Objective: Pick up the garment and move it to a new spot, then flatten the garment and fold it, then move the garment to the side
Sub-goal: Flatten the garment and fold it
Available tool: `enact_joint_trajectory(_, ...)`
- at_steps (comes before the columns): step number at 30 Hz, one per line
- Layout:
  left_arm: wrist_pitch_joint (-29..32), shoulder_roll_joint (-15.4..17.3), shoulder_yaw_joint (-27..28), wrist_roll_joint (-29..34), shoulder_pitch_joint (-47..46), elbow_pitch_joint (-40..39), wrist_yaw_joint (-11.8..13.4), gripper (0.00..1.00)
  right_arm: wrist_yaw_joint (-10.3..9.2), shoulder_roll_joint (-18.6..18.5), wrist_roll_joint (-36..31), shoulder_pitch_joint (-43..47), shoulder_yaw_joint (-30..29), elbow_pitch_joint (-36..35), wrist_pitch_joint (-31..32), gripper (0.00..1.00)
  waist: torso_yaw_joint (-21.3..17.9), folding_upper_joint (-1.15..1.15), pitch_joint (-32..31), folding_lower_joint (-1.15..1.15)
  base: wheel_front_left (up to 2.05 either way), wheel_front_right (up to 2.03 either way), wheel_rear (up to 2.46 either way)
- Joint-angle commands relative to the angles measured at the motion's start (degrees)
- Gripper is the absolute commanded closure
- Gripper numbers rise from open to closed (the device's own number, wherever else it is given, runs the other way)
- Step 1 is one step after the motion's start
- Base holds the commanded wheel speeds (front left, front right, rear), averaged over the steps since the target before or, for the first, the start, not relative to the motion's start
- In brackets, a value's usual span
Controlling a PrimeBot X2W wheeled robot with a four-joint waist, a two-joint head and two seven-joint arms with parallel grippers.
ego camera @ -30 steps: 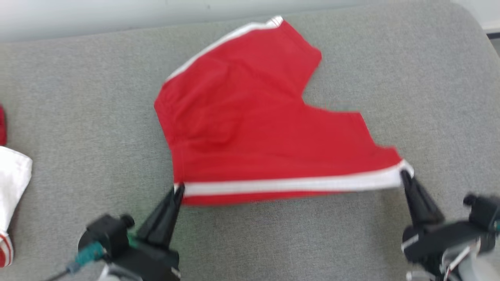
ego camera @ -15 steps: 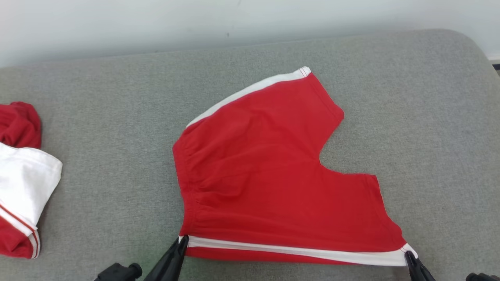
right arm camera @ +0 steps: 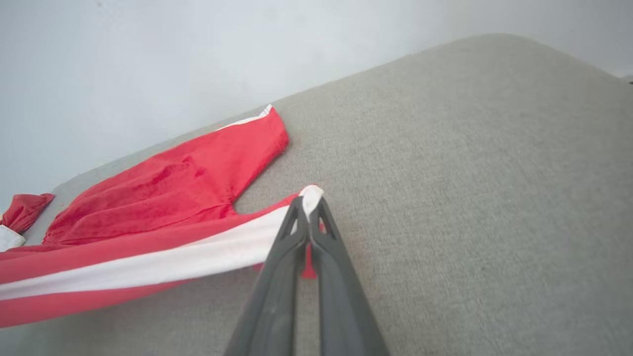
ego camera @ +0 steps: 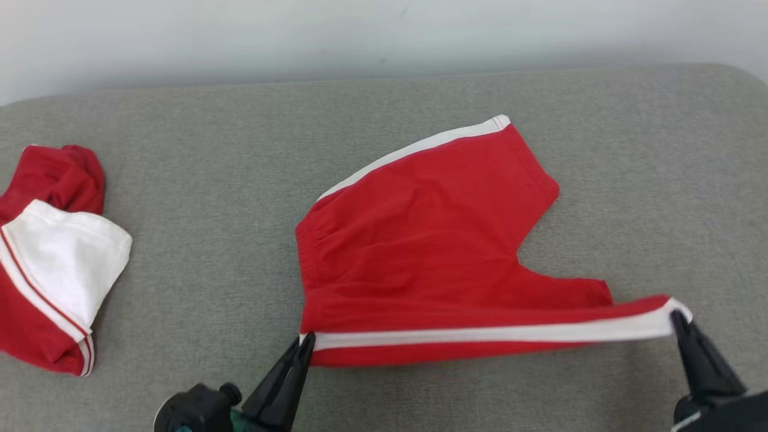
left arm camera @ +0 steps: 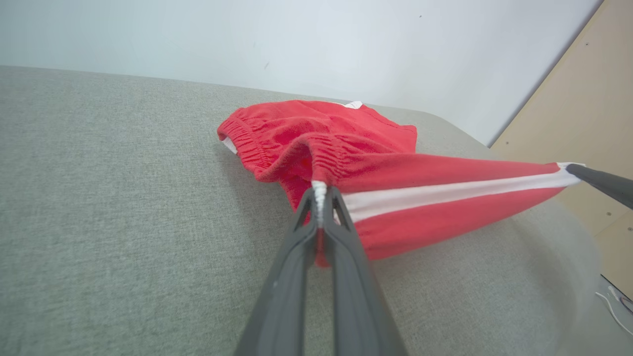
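The garment [ego camera: 432, 240] is a pair of red shorts with white side stripes, spread on the grey cushion [ego camera: 240, 120] at the middle. My left gripper [ego camera: 306, 342] is shut on its waistband corner at the near left; the left wrist view shows that pinched corner between the fingers [left arm camera: 320, 190]. My right gripper [ego camera: 678, 317] is shut on the hem corner of the near leg, seen close in the right wrist view [right arm camera: 310, 198]. The near edge with its white stripe [ego camera: 492, 333] is stretched taut and lifted between them. The far leg [ego camera: 480, 156] lies flat.
Another red and white garment [ego camera: 54, 258] lies crumpled at the cushion's left end. A pale wall [ego camera: 360, 36] runs behind the cushion. A light wooden panel [left arm camera: 588, 109] stands beyond the cushion's rounded right end.
The camera has shifted, so the whole scene sits differently. The near edge of the shorts has risen off the cushion and stretched tighter, with the right gripper farther right.
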Motion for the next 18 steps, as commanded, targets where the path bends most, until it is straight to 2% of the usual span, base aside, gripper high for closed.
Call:
enact_joint_trajectory(1, -0.21, 0.07, 0.22, 0.84, -1.48, -0.15, 0.26, 1.0, -0.25, -1.26, -0.19, -1.76, -1.13, -0.66, 0.96, 1.0, 1.15, 0.0, 0.19, 0.0, 0.0, 0.0, 0.0)
enact_joint_trajectory(6, -0.21, -0.74, -2.49, 0.93, -5.44, -0.24, 0.17, 1.0, -0.22, -3.16, -1.26, -8.32, -1.16, -2.1, 4.95, 1.0, 2.6, 0.0, 1.01, 0.0, 0.0, 0.0, 0.0)
enact_joint_trajectory(10, -0.21, -1.3, -4.89, 0.16, -9.44, 0.63, 0.15, 1.0, -0.21, -3.93, -2.2, -14.86, 0.09, -0.54, 7.62, 1.0, 3.73, 0.0, 2.18, 0.0, 0.0, 0.0, 0.0)
enact_joint_trajectory(18, -0.21, -2.61, -6.69, -2.36, -17.09, 3.56, 0.14, 1.0, -0.21, -6.69, -1.34, -30.36, 4.51, 11.29, 8.1, 1.0, 5.46, 0.0, 4.83, 0.0, 0.0, 0.0, 0.0)
